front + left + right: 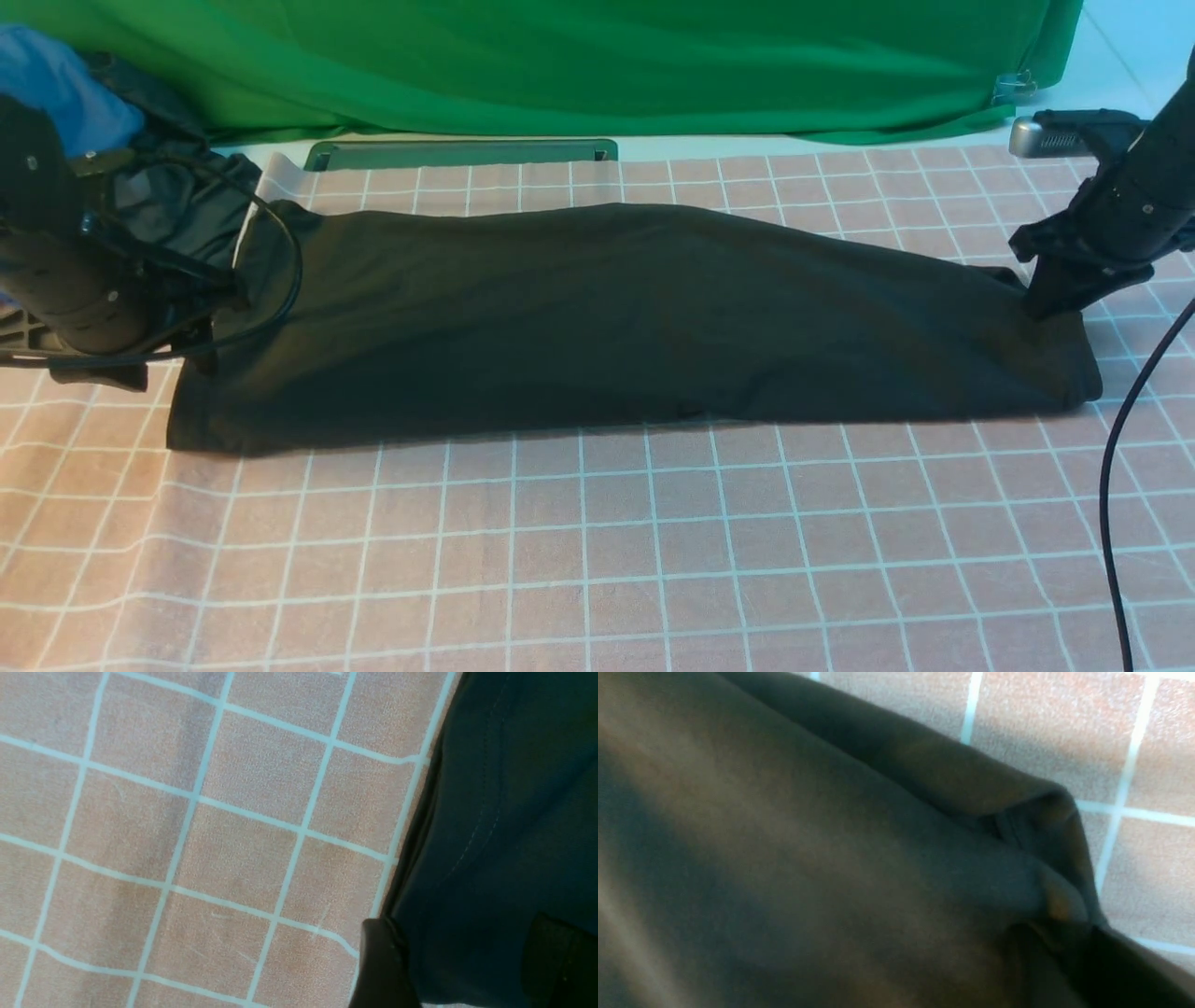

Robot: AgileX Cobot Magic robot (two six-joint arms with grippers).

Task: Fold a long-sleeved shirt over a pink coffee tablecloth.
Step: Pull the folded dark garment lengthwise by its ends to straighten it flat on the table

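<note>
The long-sleeved shirt (616,317) lies as a long black band across the pink coffee tablecloth (597,541), with no print showing. At its left end my left gripper (472,963) hangs open, its two fingers (383,961) wide apart over the shirt's hem (490,812); the left arm (84,280) hides it in the front view. My right gripper (1050,303) rests on the shirt's far right corner. In the right wrist view the dark cloth (831,858) puckers into a ridge that runs in between the blurred fingers (1125,970), which look shut on it.
A green cloth (579,65) hangs along the back, with a grey-green frame (457,154) below it. A blue garment (56,84) and a smaller dark one (177,205) lie at the back left. A black cable (1116,467) hangs at the right.
</note>
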